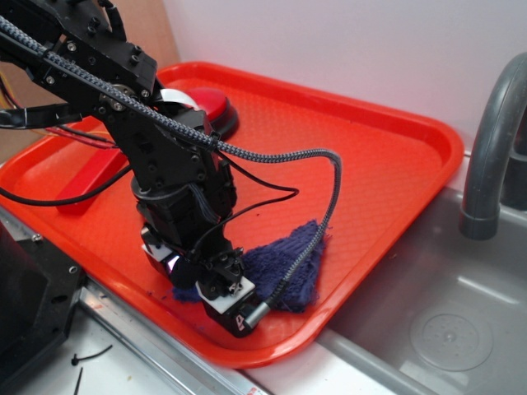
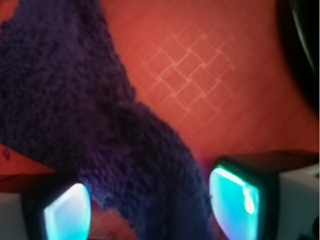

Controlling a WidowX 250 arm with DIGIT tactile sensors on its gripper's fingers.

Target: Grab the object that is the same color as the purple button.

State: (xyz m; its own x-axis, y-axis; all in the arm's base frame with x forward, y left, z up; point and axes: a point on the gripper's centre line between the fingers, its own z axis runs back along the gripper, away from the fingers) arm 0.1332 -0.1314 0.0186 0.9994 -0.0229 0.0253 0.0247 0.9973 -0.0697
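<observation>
cloth [image 1: 288, 267] on tray [image 1: 387, 156]; front edge

White wall [image 1: 346, 49] seen behind; grey sink basin [image 1: 445, 321] with drain [image 1: 451, 337] and grey faucet [image 1: 494, 148] located at right.
</observation>
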